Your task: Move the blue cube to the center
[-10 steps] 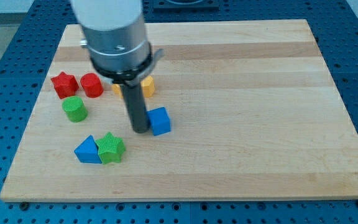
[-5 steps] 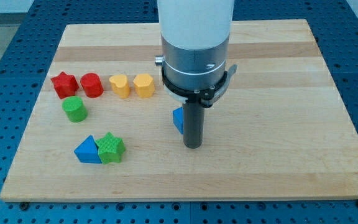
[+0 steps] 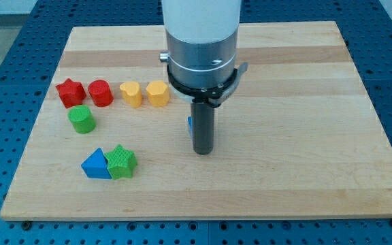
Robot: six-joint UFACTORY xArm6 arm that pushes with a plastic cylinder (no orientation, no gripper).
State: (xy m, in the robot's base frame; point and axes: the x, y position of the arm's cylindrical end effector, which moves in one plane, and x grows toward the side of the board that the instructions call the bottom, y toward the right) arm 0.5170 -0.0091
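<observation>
The blue cube is almost wholly hidden behind my rod; only a thin blue sliver shows at the rod's left edge, near the middle of the wooden board. My tip rests on the board just in front of the cube, toward the view's bottom, close to it or touching it.
A red star, a red cylinder and two yellow blocks stand in a row at the left. A green cylinder sits below them. A blue triangular block touches a green star at the lower left.
The arm swept from the cube's left side to its right and front, then shifted slightly left. The blue cube slid right toward the board's middle and is now nearly hidden behind the rod.
</observation>
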